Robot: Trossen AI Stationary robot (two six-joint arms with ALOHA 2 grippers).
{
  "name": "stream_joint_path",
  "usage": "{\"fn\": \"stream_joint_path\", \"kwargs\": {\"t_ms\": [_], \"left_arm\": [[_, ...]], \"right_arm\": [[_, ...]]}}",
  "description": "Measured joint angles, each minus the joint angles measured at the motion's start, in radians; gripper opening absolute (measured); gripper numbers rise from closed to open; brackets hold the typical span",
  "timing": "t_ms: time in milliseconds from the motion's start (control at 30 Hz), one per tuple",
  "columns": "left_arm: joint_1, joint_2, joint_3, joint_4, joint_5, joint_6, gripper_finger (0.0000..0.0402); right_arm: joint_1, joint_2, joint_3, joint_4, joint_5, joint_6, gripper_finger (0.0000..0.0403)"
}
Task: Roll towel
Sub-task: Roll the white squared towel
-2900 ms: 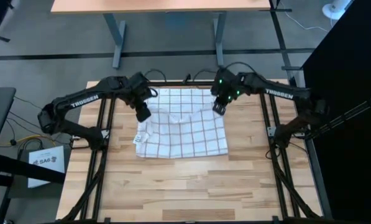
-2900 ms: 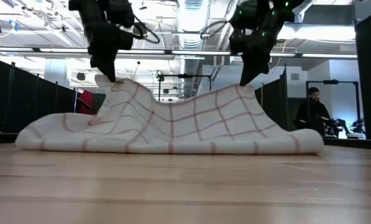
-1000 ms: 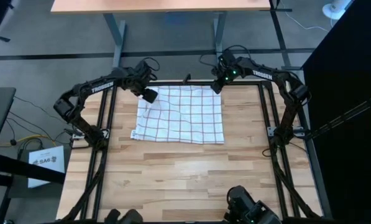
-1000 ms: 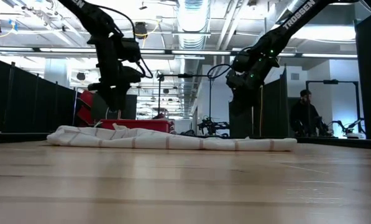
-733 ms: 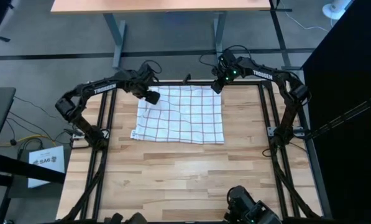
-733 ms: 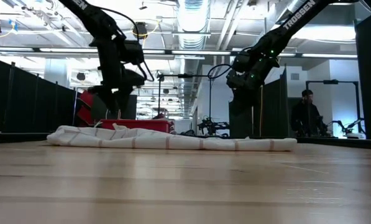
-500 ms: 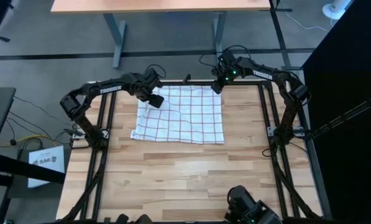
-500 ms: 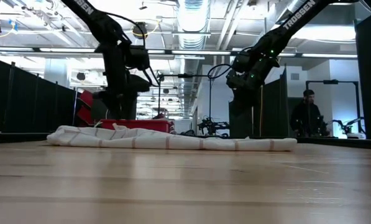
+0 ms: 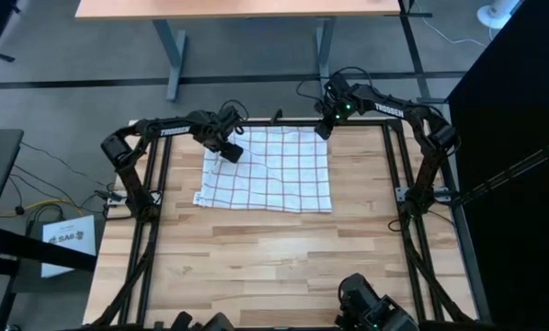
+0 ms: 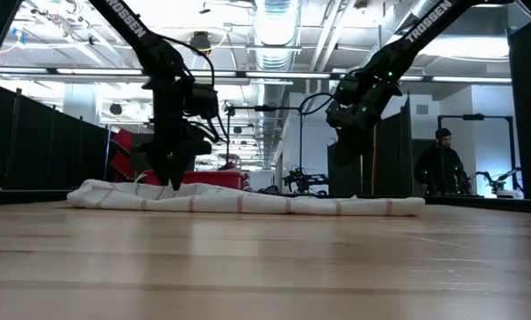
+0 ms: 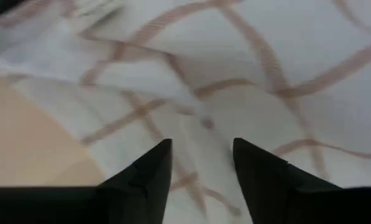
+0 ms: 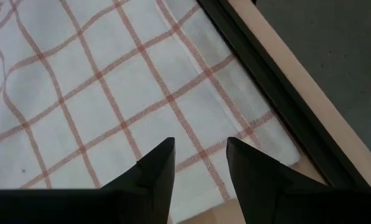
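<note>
From above, the towel (image 9: 269,171) lies spread flat on the far half of the wooden worktop (image 9: 274,267), its near left corner sticking out a little to the left. My left fingers (image 9: 228,153) are down at the towel's far left corner, and my right fingers (image 9: 324,130) hang over its far right corner, just inside the dark frame rail (image 9: 389,165) that borders the worktop. From table height, the towel (image 10: 247,201) is a low, rumpled strip across the worktop (image 10: 265,267); my left fingers (image 10: 172,178) reach down to its left end, while my right fingers (image 10: 347,120) hang clearly above its right end, and a person (image 10: 439,169) stands in the room behind. Past my left fingers (image 11: 201,155), which stand apart with nothing between them, the checked cloth (image 11: 235,74) lies in soft folds with bare wood beside it. Past my right fingers (image 12: 199,152), also apart and empty, the towel's (image 12: 110,87) hemmed corner lies flat next to the rail (image 12: 278,93).
</note>
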Motion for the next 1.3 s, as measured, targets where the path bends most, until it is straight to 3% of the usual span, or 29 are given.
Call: {"fn": "stream_joint_path", "kwargs": {"t_ms": [200,533,733,933,1133,1300], "left_arm": [[0.031,0.000,0.000,-0.024,0.003,0.038,0.0014],[0.090,-0.018,0.000,-0.085,-0.003,0.059,0.0002],[0.129,-0.019,0.000,-0.142,-0.073,0.061,0.0001],[0.150,-0.019,0.000,-0.134,-0.061,0.126,0.0009],[0.150,-0.019,0.000,-0.138,0.046,0.165,0.0058],[0.141,-0.047,0.009,-0.241,0.086,0.154,0.0109]], "right_arm": [[-0.006,0.000,0.000,-0.010,0.000,-0.010,0.0134],[-0.021,0.000,0.000,-0.058,0.000,-0.025,0.0134],[-0.026,0.000,0.000,-0.065,0.000,-0.027,0.0134],[-0.026,0.000,0.000,-0.056,0.000,-0.028,0.0134],[-0.026,0.000,0.000,-0.055,0.000,-0.029,0.0134],[-0.022,0.000,0.000,-0.052,0.000,-0.052,0.0134]]}}
